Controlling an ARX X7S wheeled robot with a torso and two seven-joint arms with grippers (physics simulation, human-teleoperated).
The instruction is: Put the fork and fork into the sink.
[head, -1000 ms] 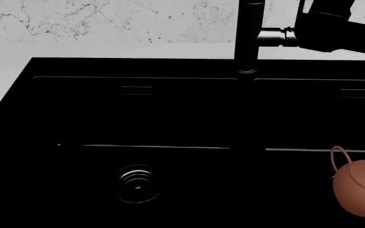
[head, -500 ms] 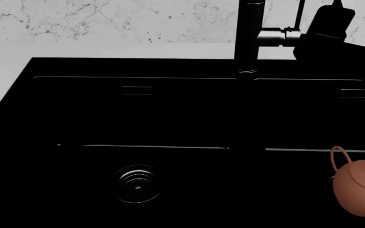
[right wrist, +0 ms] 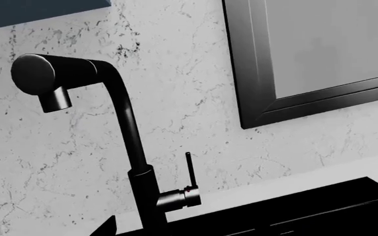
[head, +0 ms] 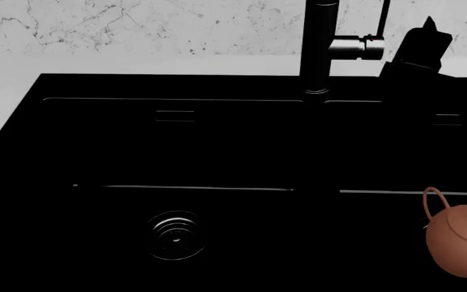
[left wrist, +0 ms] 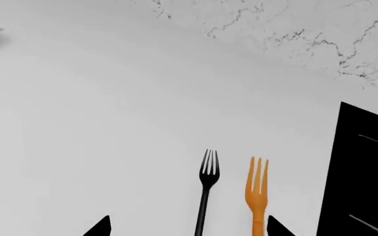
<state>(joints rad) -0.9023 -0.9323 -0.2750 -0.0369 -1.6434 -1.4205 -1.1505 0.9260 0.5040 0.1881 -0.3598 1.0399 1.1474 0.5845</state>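
Forks: the black fork (left wrist: pixel 205 196) and the orange fork (left wrist: pixel 257 189) lie side by side on the white counter (left wrist: pixel 110 123), close together but apart, tines pointing the same way — both outside the basin and untouched.
Sink: its black edge (left wrist: pixel 363 172) shows just beside the orange fork in the left wrist view; in the head view the wide basin (head: pixel 217 152) holds no fork, only its ringed drain (head: pixel 175 235) at the near left and the orange-brown teapot at the near right.
Left gripper: its two dark fingertips (left wrist: pixel 100 227) stand wide apart, one on either side of the pair of forks, holding nothing; it does not show in the head view.
Right gripper: a dark mass at the far right of the head view (head: pixel 416 52), beside the faucet (head: pixel 318 45); only one fingertip (right wrist: pixel 107 227) shows in its wrist view, so whether it is open cannot be told, and nothing is seen in it.
Change: over the last second the right arm has drawn back and to the right from the faucet handle, uncovering more of the far wall; sink and teapot (head: pixel 456 243) are unmoved.
Meaning: neither fork is delivered — the task looks to be at its start, with the left gripper placed for a first pickup.
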